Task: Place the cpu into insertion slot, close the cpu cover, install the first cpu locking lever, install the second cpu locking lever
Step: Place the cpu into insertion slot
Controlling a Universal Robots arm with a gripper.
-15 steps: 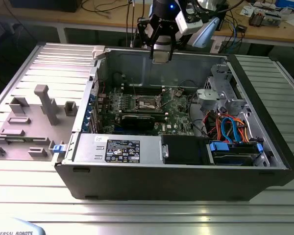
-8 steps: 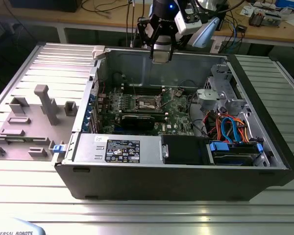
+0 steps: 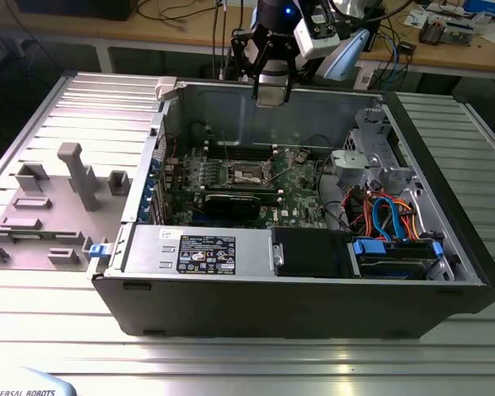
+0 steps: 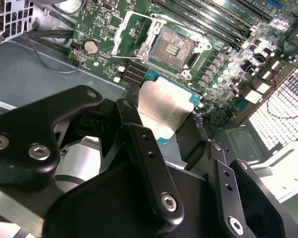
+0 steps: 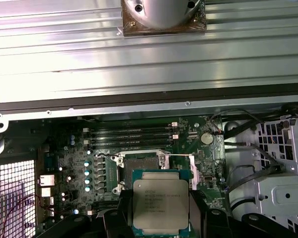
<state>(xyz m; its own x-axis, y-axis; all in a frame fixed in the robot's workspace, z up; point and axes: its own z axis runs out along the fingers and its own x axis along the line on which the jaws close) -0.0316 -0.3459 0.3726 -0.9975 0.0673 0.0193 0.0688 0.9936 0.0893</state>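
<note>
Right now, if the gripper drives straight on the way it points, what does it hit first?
The cpu the gripper holds would probably land on the open slot first; depth unclear, could catch its rim.

We see the gripper (image 3: 271,82) hanging over the far wall of the open computer case (image 3: 313,305), with the cpu (image 3: 272,94) clamped at its tip. Well apart from it, the insertion slot (image 3: 247,172) sits on the green motherboard (image 3: 301,194), near the black graphics card (image 3: 231,202). A grey fixture (image 3: 74,177) stands at the exterior view's left.

Exterior high, distant; both wrist views overlook motherboard (image 5: 208,163).
</note>
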